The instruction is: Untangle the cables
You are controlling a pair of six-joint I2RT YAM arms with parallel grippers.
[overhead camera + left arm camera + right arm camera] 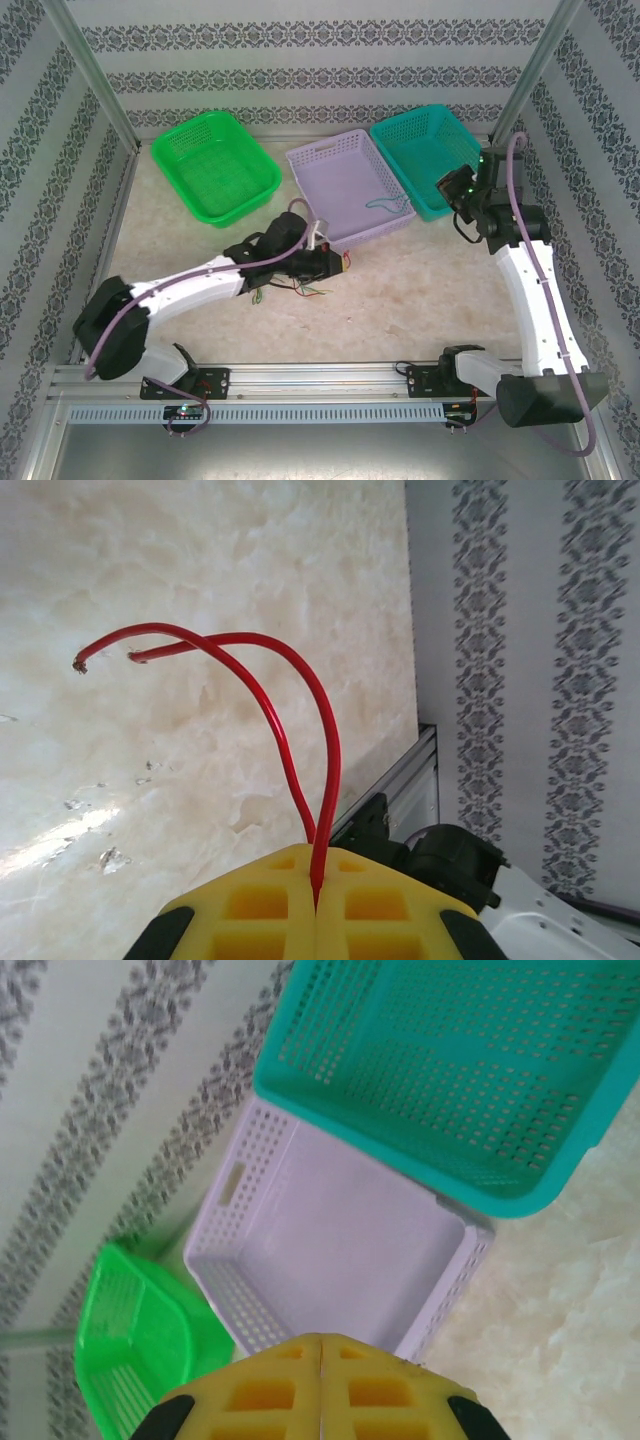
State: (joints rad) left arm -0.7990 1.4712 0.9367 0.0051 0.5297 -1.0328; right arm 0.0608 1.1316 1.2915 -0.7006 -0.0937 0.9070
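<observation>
While your left gripper (317, 905) pinches the red cable (336, 742) arching ahead, your right gripper (321, 1385), closed on another cable, hangs well apart.

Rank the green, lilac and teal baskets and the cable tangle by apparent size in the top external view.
1. The green basket, lilac basket and teal basket: near alike, not rankable; the right arm covers the teal one's corner.
2. The cable tangle on the table: by far the smallest, partly under the left arm.
</observation>
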